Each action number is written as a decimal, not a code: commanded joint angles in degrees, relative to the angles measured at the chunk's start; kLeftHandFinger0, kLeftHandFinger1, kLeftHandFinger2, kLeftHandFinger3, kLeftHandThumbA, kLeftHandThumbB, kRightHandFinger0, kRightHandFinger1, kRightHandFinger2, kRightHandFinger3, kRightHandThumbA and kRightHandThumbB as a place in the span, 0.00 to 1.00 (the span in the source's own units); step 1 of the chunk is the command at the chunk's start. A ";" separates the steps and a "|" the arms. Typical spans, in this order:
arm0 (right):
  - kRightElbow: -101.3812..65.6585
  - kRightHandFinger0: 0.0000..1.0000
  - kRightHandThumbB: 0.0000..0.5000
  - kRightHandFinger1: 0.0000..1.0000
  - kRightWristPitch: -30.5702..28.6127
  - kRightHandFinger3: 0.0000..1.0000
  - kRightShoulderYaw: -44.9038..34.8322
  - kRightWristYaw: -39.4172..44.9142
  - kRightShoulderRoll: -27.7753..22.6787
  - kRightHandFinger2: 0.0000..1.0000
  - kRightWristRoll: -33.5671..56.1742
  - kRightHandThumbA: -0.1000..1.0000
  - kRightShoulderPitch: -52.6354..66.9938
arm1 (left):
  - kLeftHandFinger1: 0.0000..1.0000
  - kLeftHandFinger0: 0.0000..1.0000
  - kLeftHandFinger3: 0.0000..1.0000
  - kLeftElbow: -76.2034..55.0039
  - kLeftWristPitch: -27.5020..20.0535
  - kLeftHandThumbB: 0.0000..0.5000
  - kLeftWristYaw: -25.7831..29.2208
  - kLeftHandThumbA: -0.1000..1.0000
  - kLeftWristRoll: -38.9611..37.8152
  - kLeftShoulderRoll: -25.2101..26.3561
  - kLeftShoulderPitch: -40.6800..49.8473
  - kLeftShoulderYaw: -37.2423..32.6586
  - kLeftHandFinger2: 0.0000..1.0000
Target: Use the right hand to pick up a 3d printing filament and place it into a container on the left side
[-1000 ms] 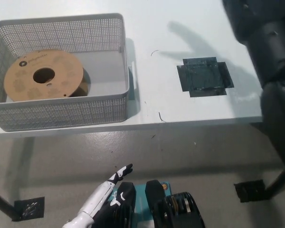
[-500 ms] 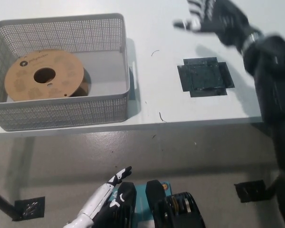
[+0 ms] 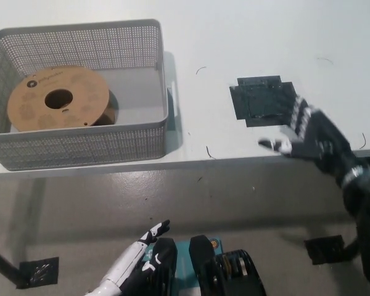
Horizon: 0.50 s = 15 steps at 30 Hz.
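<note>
The cardboard filament spool (image 3: 57, 99) already lies flat in the mesh basket (image 3: 86, 145) at far left, so the empty, spread right robot hand (image 3: 311, 137) over the bench (image 3: 197, 37) edge risks grasping nothing.

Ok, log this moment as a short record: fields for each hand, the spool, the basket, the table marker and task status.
right hand: black, open, holding nothing, over the table's front edge near the black patch
left hand: white, open, low at the bottom of the view, below the table
filament spool: brown cardboard-sided, lying inside the basket at its left part
basket: grey mesh, on the white table at the left
black patch: flat on the table, nothing on it
task status: spool is in the container; no other spool visible
</note>
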 commanded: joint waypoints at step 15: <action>-22.73 1.00 0.49 1.00 -25.62 1.00 5.57 -4.03 -0.11 1.00 -12.35 1.00 22.70 | 1.00 1.00 1.00 -0.21 -4.33 0.55 4.06 1.00 -0.67 -1.19 -1.17 1.73 1.00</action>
